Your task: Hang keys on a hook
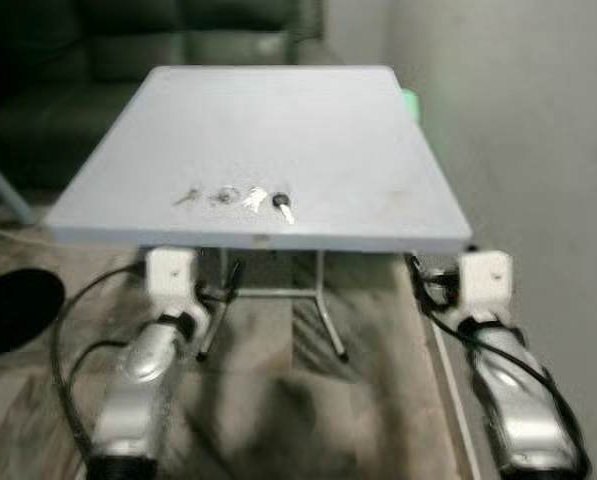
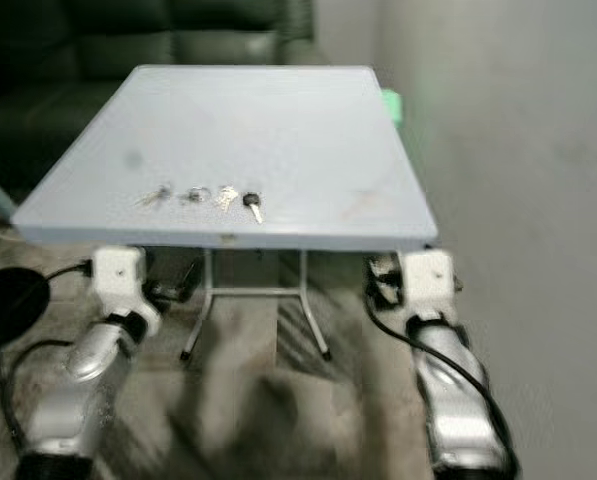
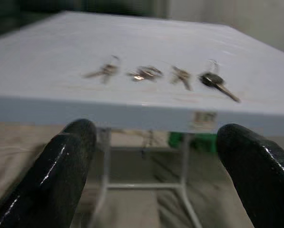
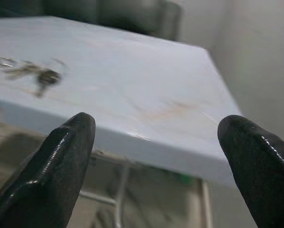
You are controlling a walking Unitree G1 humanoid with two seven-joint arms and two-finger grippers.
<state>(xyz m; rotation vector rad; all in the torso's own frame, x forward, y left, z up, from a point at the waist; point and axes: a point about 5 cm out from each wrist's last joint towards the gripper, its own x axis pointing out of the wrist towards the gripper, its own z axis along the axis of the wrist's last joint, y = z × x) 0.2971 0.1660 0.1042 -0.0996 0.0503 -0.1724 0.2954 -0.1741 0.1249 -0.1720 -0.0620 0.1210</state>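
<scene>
both tools [image 3: 156, 175] [image 4: 156, 171] wide apart, four small keys [image 1: 240, 198] in a row on pale table [image 1: 308, 130]

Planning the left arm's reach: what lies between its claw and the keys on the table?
Only the table's near edge and bare tabletop separate the left claw from the keys, per the left wrist view.

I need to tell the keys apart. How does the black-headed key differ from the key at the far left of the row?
The black-headed key has a dark head; the leftmost key looks all metal. The former lies at the row's right end, the latter at its left. Both lie flat on the table near its front edge.
</scene>
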